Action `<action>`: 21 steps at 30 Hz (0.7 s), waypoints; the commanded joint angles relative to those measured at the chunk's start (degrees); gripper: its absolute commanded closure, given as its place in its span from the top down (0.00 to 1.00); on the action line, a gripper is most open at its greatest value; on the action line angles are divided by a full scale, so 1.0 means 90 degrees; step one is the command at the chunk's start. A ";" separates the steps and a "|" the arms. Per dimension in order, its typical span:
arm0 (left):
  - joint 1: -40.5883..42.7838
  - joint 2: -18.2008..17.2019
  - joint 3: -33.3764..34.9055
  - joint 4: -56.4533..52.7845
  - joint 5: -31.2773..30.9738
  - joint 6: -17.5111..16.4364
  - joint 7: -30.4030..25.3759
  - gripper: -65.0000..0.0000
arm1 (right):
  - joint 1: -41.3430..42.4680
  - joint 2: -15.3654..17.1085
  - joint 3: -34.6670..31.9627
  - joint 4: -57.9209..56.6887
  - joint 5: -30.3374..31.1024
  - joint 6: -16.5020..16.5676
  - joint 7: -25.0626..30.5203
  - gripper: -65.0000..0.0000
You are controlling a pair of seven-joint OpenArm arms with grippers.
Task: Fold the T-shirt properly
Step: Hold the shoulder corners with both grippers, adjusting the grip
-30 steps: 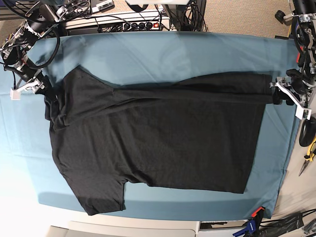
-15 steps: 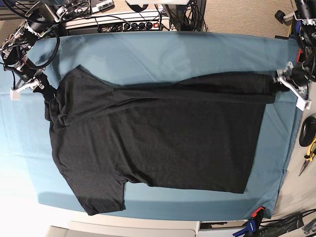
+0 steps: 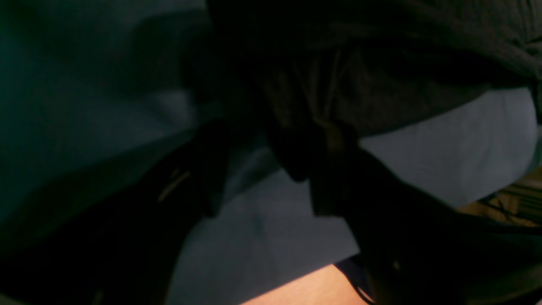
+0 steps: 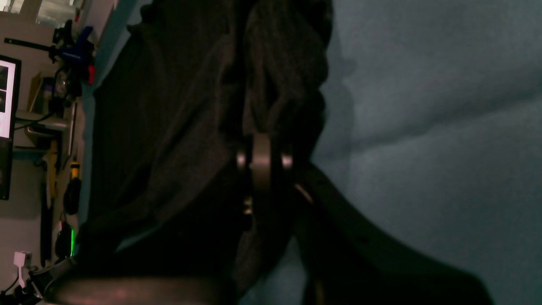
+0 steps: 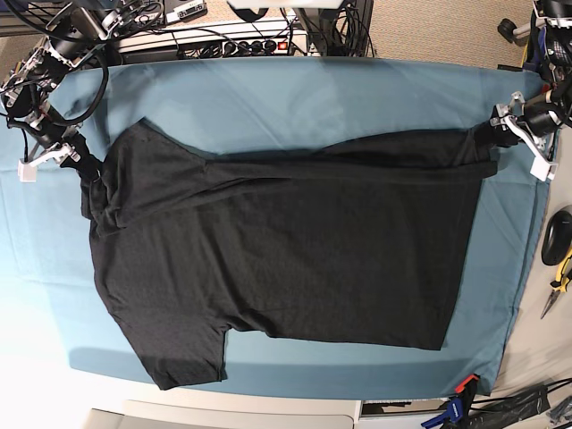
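T-shirt (image 5: 286,250): one, black, lying mostly flat across the middle of the table, its upper long edge folded down over the body
Sleeves: one shows clearly, spread at the lower left of the base view; the other side is bunched near the right gripper
Table cloth (image 5: 295,98): one, teal-blue, covering the table under the shirt, bare along the top and at both ends
Right gripper (image 5: 82,165): one, at the left end of the shirt in the base view, its fingers pinched together on a bunch of black fabric; the wrist view shows cloth gathered between them (image 4: 262,127)
Left gripper (image 5: 500,134): one, at the right end of the shirt by the folded edge; its wrist view is dark, black fabric lies across the fingers, and the claw is part open and has not closed on it
Clamps: one red (image 5: 466,385) and one blue (image 5: 453,411), at the table's lower right corner
Pliers (image 5: 560,273): one yellow-handled pair, off the cloth at the right edge
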 commanded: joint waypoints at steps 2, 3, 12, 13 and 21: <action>-0.0005 -0.0002 -0.0005 0.0036 -0.0051 -0.0041 0.0170 0.48 | 0.0085 0.0143 0.0010 0.0080 0.0172 0.0033 0.0114 0.00; -0.0024 0.0022 0.0000 0.0036 -0.0019 -0.0044 0.0131 0.48 | 0.0085 0.0143 0.0010 0.0080 0.0172 0.0033 0.0114 0.00; -0.0087 0.0102 0.0007 0.0034 0.0296 -0.0039 -0.0231 0.48 | 0.0085 0.0146 0.0010 0.0080 0.0175 0.0033 0.0114 0.00; -0.0087 0.0104 0.0007 0.0034 0.0299 -0.0039 -0.0240 0.48 | 0.0085 0.0146 0.0010 0.0080 0.0175 0.0033 0.0114 0.00; -0.0090 0.0148 0.0005 0.0034 0.0347 -0.0036 -0.0277 0.34 | 0.0085 0.0143 0.0010 0.0080 0.0199 0.0033 0.0206 0.00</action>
